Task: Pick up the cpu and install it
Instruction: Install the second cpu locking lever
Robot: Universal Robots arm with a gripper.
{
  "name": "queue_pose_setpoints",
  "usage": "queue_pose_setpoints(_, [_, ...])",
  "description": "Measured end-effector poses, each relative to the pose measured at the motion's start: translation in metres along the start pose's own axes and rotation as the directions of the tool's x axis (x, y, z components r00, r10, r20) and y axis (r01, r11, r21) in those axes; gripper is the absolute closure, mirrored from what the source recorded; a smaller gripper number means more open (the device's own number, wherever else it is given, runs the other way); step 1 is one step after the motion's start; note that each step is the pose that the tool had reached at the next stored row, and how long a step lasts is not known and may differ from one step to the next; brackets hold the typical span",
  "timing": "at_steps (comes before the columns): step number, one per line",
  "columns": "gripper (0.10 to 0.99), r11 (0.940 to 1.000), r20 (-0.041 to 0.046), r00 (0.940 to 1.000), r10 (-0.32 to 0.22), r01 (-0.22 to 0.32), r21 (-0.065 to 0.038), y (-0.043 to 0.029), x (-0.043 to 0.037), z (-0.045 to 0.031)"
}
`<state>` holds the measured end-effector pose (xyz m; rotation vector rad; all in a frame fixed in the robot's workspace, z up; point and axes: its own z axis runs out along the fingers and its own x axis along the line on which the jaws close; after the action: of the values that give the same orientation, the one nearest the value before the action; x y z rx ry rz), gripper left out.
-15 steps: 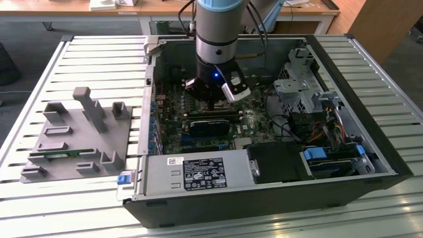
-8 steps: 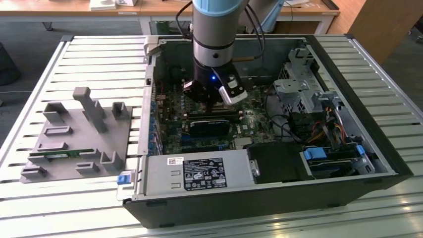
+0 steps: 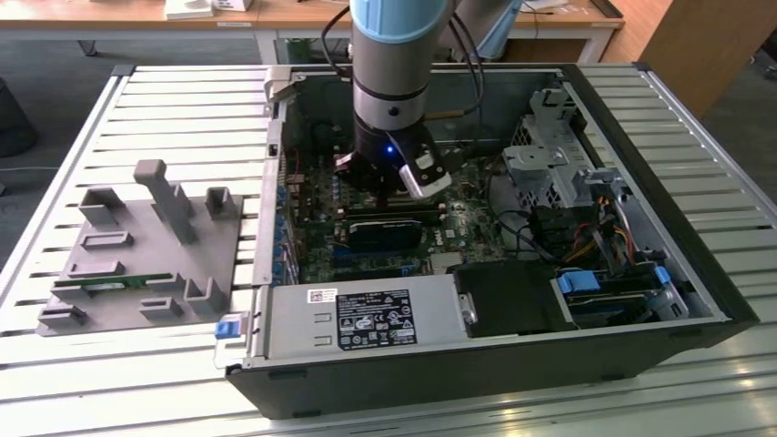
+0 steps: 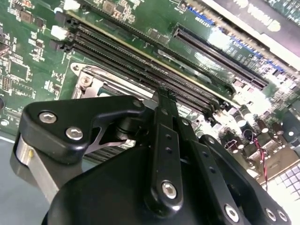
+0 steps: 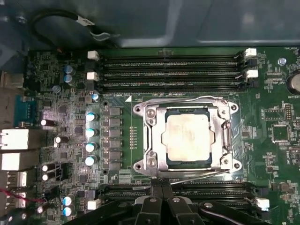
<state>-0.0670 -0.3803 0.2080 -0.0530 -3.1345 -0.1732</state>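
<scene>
Above the motherboard point(image 5: 56, 117), hand point(image 5: 161, 187) clenched and empty, cpu point(image 5: 187, 137) seated in socket frame point(image 5: 152, 140).

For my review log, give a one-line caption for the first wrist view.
The cpu lies inside the metal socket frame on the green motherboard, between memory slots, gripper beside the frame's edge.

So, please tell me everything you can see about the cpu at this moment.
The cpu is a small flat square chip with a dull silver metal top, somewhat smudged, and a thin dark border around it. In the first wrist view it lies flat and level inside the socket on the green motherboard. The metal socket frame surrounds it and overlaps its edges. Memory slots run along two sides of the socket. The gripper is just beside the frame, fingers together, not touching the chip.
</scene>
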Motion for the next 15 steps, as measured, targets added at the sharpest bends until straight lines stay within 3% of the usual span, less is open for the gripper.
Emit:
queue_pose_setpoints(9, [0.98,1.0,0.0003,1.0,0.0,0.0,-0.003,-0.0049,0.0072,0.0026])
queue_pose_setpoints(15, [0.98,0.9997,0.0008,1.0,0.0,0.0,-0.024,-0.0052,0.0089,0.0053])
